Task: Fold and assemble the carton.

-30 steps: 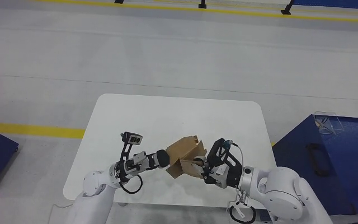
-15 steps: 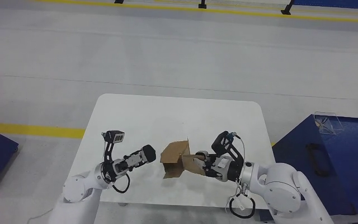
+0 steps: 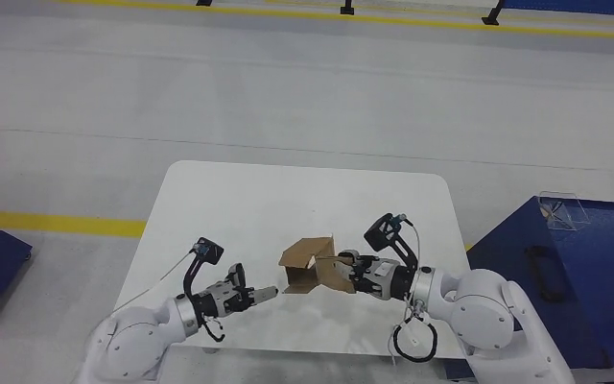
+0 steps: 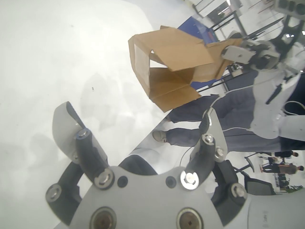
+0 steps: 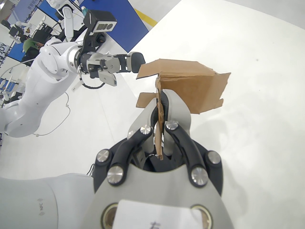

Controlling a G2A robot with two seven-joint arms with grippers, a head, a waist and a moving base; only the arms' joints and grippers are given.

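The carton [image 3: 309, 259] sits half-open near the table's [image 3: 240, 202] front edge, right of centre, with one flap pinched in the right gripper [image 5: 160, 100]. Bare tabletop lies behind it and to its left. The left gripper [image 4: 137, 113], jaws spread, is at the front edge near the carton; a second ago it touched the carton.

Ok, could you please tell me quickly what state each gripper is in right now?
Left gripper: open, holding nothing.
Right gripper: closed on a flap of the cardboard carton.
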